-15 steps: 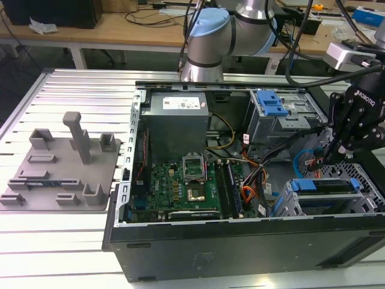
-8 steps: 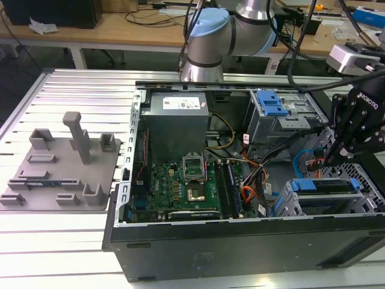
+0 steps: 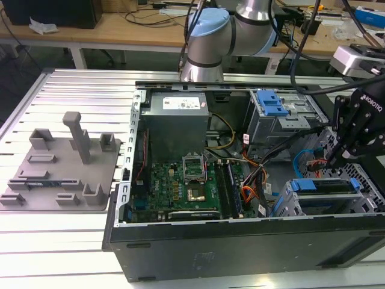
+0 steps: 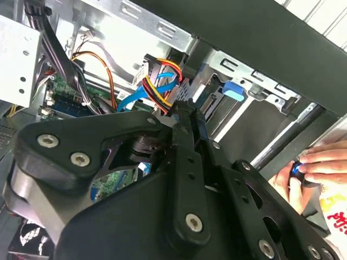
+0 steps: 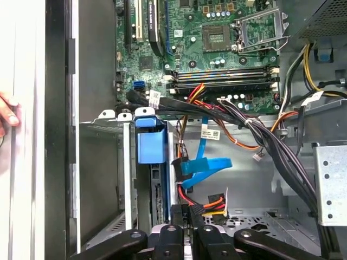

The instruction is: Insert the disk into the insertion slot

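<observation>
Jaws: nearly closed, likely on something thin.
Disk [image 5: 150,145]: just beside jaws, in insertion slot [image 5: 126,179]; likely stiff, dense, shock-fragile.
Hold: across its blue-framed edges.

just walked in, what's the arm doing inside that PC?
The arm's gripper, nearly shut, hangs inside the open PC case, close beside the insertion slot. The disk, in its blue carrier, sits in the slot's mouth and the gripper is not holding it. How deep it is seated cannot be told. A person's hand rests at the case's edge.
</observation>
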Tool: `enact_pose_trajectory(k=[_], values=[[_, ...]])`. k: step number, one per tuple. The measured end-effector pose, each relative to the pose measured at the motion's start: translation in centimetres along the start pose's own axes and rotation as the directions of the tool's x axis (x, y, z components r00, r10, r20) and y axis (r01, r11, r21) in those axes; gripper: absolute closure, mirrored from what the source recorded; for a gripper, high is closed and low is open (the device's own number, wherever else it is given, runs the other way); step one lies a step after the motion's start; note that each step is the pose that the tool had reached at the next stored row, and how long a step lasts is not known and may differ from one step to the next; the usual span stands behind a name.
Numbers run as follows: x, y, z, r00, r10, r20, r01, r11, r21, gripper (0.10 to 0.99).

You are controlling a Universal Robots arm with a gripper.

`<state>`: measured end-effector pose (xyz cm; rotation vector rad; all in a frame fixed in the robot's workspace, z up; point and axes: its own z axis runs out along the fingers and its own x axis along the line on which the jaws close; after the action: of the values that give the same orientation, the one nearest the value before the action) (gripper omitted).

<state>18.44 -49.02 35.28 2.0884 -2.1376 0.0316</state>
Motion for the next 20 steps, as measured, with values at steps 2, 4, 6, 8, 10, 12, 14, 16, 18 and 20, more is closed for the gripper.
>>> enact_pose_trajectory(k=[2, 4, 6, 8, 10, 12, 14, 16, 18, 20], values=[[0.03, -0.21, -0.11, 1.0, -0.001, -0.0006, 0.001, 1.0, -0.005, 0.922], [0.47, -0.21, -0.06, 1.0, -0.001, -0.0006, 0.001, 1.0, -0.005, 0.922], [1.32, -0.24, 0.05, 1.0, -0.001, -0.0004, 0.001, 1.0, -0.005, 0.922], [1.85, -0.41, 0.1, 1.0, -0.001, -0.0005, 0.001, 1.0, -0.005, 0.922], [1.84, -0.68, 0.08, 1.0, -0.001, -0.0004, 0.001, 1.0, -0.006, 0.922], [1.85, -0.69, 0.1, 1.0, -0.001, -0.0004, 0.001, 1.0, -0.006, 0.922], [1.86, -0.68, 0.14, 1.0, 0.002, -0.0004, -0.002, 1.0, -0.006, 0.922], [1.86, -0.54, 0.23, 1.0, 0.01, 0.0007, -0.01, 0.9999, -0.007, 0.922], [1.87, -0.5, 0.23, 0.9999, 0.014, 0.0007, -0.014, 0.9999, -0.007, 0.922], [1.89, -0.49, 0.25, 0.9999, 0.015, 0.0009, -0.015, 0.9999, -0.004, 0.922]])
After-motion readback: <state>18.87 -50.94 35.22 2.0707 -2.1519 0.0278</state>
